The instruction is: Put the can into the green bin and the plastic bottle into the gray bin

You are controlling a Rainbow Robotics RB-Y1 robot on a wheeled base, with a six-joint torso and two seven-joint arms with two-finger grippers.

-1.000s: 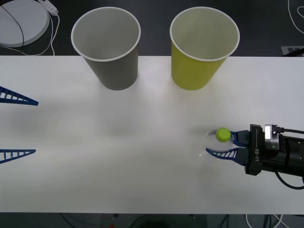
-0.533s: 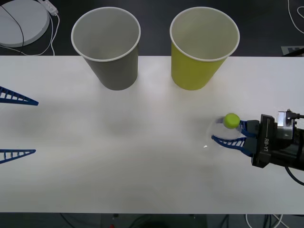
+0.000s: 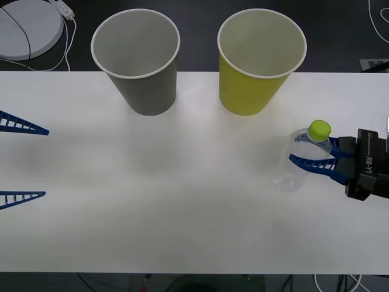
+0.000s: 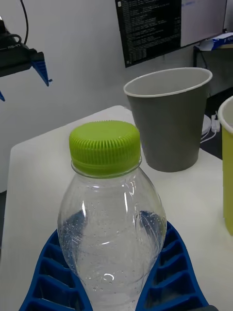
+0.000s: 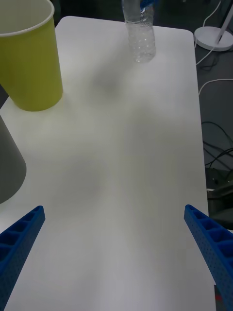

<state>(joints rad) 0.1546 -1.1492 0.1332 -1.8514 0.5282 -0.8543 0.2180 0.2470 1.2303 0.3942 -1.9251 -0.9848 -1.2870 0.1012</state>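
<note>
Lifted clear ribbed plastic bottle [image 3: 306,152] now, right tool [image 3: 316,159] clamped on it.

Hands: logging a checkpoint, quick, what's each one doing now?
Left hand: open, holding nothing.
Right hand: closed on the bottle.

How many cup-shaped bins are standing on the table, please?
2. The gray bin stands at the table's far edge, left of centre; the green bin stands beside it to the right, apart from it. Both are upright.
</note>
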